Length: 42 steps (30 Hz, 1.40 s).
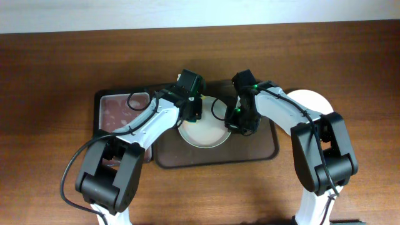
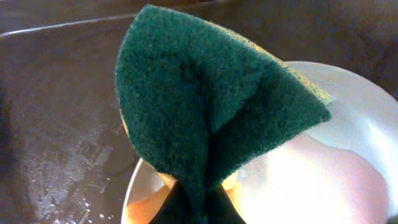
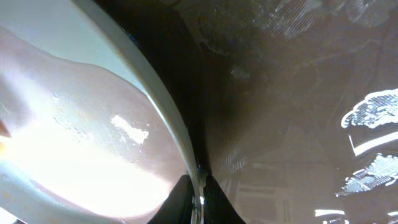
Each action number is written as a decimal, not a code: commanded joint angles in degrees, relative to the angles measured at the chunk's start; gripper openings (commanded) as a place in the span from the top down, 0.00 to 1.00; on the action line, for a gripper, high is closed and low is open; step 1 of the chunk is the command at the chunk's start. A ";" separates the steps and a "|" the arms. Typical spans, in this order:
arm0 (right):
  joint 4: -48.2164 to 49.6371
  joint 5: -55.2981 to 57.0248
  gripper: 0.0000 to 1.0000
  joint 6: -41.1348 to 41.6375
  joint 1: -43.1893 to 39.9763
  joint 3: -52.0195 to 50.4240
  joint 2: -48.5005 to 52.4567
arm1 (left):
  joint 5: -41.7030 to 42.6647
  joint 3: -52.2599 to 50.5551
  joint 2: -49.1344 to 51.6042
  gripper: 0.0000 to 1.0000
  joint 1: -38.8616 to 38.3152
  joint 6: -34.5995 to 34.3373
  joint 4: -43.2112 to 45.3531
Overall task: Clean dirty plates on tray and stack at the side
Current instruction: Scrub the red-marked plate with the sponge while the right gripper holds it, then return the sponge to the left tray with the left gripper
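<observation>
The pinkish-white plate (image 1: 203,132) lies in the middle of the dark brown tray (image 1: 262,151). Its face is glossy and wet, with small droplets and bright glare showing in the right wrist view. The right end effector (image 3: 198,202) is clenched on the plate's right rim, 1 thin finger on each side of the edge. The left end effector (image 1: 194,114) is clamped on a folded dark green scouring sponge (image 2: 211,106) at the plate's rear-left edge; contact cannot be told. 1 white plate (image 1: 310,100) rests on the wooden surface (image 1: 50,62) just right of the tray, and a smaller tray (image 1: 115,107) sits beside its left end.
</observation>
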 commanded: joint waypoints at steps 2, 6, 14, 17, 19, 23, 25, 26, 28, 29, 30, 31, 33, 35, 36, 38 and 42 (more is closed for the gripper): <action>-0.52 2.01 0.91 0.22 -0.20 -0.35 0.48 | 12.76 0.72 -1.36 1.00 -0.24 0.46 0.09; -0.61 2.01 0.91 0.22 -0.20 -0.35 0.48 | 19.47 0.72 0.35 1.00 -2.62 0.46 -4.24; -0.61 1.99 0.91 0.22 -0.20 -0.35 0.48 | 0.57 0.72 0.85 1.00 0.04 -3.28 -9.53; -0.59 2.01 0.91 0.22 -0.20 -0.35 0.48 | -0.35 0.72 0.87 0.96 1.07 -3.43 -2.86; -0.59 2.01 0.91 0.22 -0.20 -0.35 0.48 | 0.76 0.72 0.90 0.96 0.94 -3.43 0.72; -0.59 1.99 0.91 0.22 -0.20 -0.35 0.48 | 8.81 0.72 1.29 0.97 -0.52 -3.41 3.67; -0.61 1.99 0.91 0.22 -0.20 -0.35 0.48 | 8.79 0.72 2.21 0.97 -1.92 -3.41 3.32; -0.66 1.99 0.91 0.22 -0.20 -0.35 0.48 | 8.76 0.72 3.48 0.97 -3.04 -3.41 2.45; -0.90 2.01 0.91 0.22 -0.20 -0.35 0.48 | 9.20 0.72 4.68 1.00 -3.54 -3.41 -0.09; -1.03 2.03 0.91 0.22 -0.20 -0.35 0.48 | 9.16 0.72 5.07 1.00 -3.58 -3.41 -2.49; -1.03 2.01 0.91 0.22 -0.20 -0.35 0.48 | 9.14 0.72 5.09 1.00 -3.48 -3.41 -5.14; -1.03 2.03 0.91 0.22 -0.20 -0.35 0.48 | 9.16 0.74 4.96 1.00 -2.99 -3.41 -7.61; -1.05 2.03 0.91 0.22 -0.20 -0.35 0.48 | 9.14 0.74 3.98 1.00 -1.16 -3.41 -11.19; -1.25 2.05 0.91 0.24 -0.20 -0.35 0.48 | 9.14 0.74 2.21 1.00 0.61 -3.37 -12.44; -1.46 2.23 0.91 0.26 -0.22 -0.35 0.48 | 9.16 0.74 0.66 1.00 1.77 -3.34 -12.57; -1.49 2.23 0.91 0.26 -0.22 -0.35 0.48 | 9.22 0.81 -2.69 1.00 3.65 -1.29 -12.52; -0.24 2.23 0.85 0.24 -0.20 -0.35 0.48 | 10.21 0.85 -10.25 1.00 5.11 2.67 -13.73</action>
